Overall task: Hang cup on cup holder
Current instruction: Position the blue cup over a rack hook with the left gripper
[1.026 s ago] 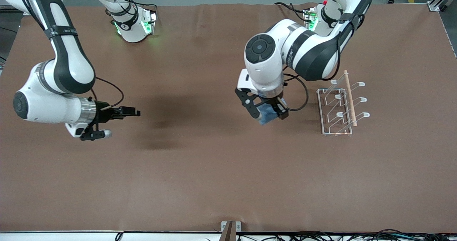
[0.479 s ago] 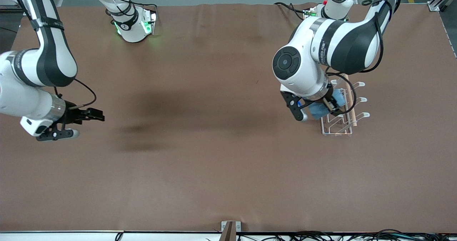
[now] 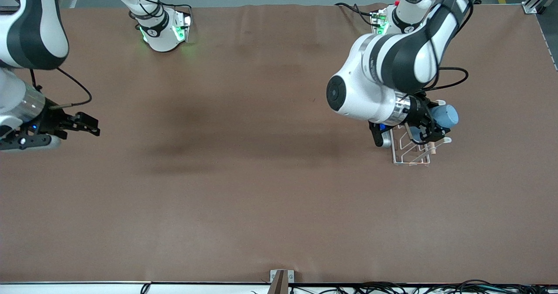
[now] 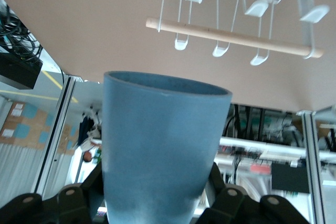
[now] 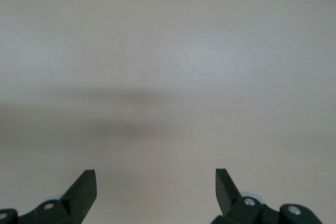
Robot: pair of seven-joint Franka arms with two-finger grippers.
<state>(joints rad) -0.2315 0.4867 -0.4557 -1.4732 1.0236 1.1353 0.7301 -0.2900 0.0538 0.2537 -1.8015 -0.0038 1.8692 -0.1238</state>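
I've got the cup holder as my landmark: it stands on the table toward the left arm's end, about midway between the bases and the front camera. Left gripper is up over the cup holder, clamped on the cup; cup lies sideways above the prongs, its mouth pointing toward the right arm's end. In the left wrist view the cup sits between the fingers with the holder's rod and prongs past its rim. Right gripper waits over the table at the right arm's end, well apart from the cup holder, jaws spread, nothing between them.
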